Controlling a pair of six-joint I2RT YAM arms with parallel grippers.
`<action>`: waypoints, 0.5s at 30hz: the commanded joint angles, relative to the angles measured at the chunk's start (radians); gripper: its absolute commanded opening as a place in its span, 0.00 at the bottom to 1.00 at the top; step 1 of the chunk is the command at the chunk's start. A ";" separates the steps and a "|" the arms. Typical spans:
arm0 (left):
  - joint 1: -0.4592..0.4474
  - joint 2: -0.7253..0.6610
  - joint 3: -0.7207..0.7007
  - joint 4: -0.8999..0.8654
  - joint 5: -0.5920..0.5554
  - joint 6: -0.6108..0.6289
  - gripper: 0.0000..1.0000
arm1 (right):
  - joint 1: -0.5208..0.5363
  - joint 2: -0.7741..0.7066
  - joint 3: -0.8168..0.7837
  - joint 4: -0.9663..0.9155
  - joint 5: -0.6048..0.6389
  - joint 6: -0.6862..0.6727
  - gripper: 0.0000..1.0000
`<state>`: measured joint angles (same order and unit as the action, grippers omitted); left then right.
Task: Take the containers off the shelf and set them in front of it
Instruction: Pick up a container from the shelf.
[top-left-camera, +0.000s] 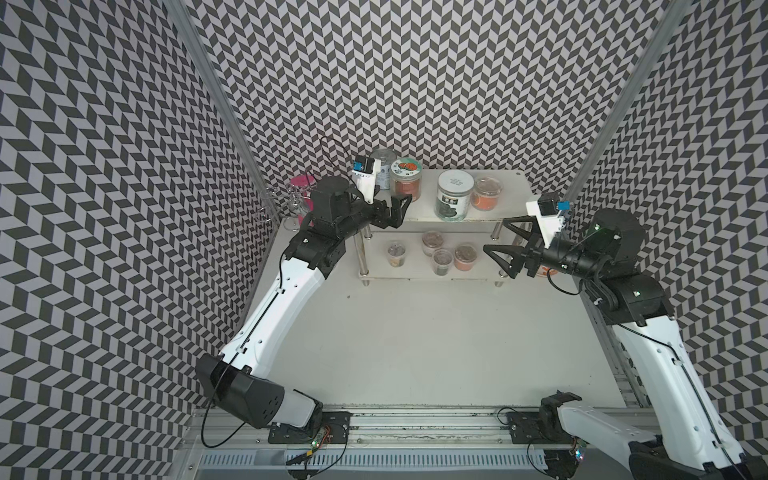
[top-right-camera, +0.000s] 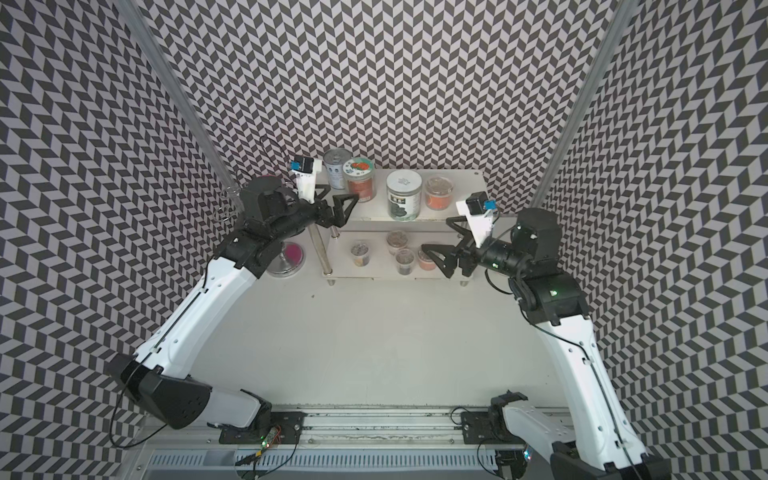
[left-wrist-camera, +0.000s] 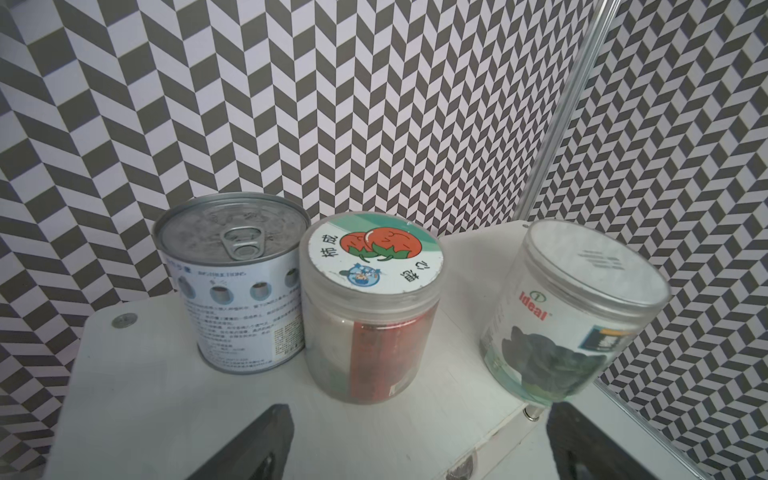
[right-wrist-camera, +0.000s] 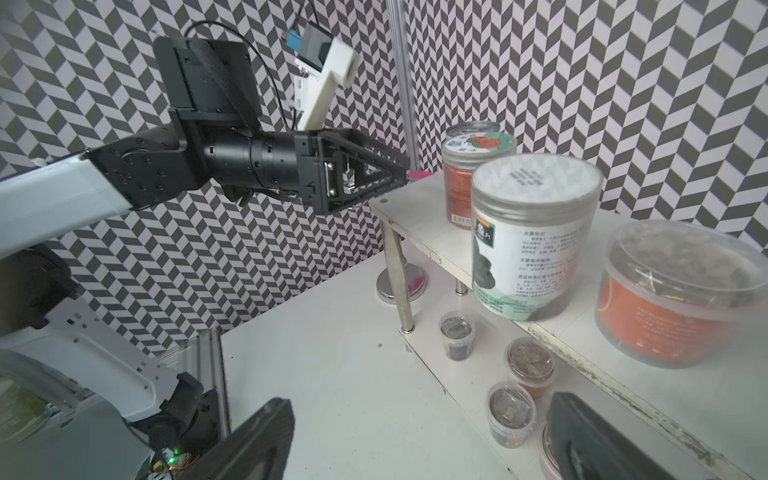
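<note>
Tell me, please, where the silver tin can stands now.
In both top views the silver tin can stands on the top tier of the shelf, at its far left corner, beside the picture-lid jar.

Shelf (top-left-camera: 511, 183): stood at the back of the table (top-left-camera: 415, 340), against the rear wall.
Upper tier, left end: tin can (top-left-camera: 383, 160) at the back, picture-lid jar (top-left-camera: 406, 178) just beside it on the right.
Upper tier, right half: tall jar (top-left-camera: 454, 201) near the front edge, wide tub (top-left-camera: 486, 193) just beside it, behind and right.
Lower tier: four small tubs (top-left-camera: 442, 262), one apart on the left, three clustered right of it.
Left of shelf: cup stand (top-left-camera: 276, 203) and cup (top-left-camera: 301, 183), partly behind the left arm.
Left gripper (top-left-camera: 401, 212): at the upper tier's front left corner.
Right gripper (top-left-camera: 495, 235): at the shelf's right end, near the clustered tubs.
</note>
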<state>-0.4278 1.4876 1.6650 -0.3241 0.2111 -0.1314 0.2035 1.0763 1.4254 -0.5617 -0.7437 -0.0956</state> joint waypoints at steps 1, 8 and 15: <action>-0.030 0.057 0.098 -0.097 -0.126 0.018 1.00 | 0.017 0.022 0.047 -0.052 0.060 -0.023 1.00; -0.051 0.133 0.162 -0.077 -0.213 -0.003 1.00 | 0.030 0.033 0.090 -0.074 0.090 -0.036 1.00; -0.059 0.197 0.230 -0.079 -0.223 -0.004 1.00 | 0.035 0.036 0.089 -0.082 0.089 -0.047 1.00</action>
<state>-0.4778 1.6707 1.8523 -0.3935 0.0181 -0.1318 0.2298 1.1103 1.4998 -0.6533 -0.6685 -0.1287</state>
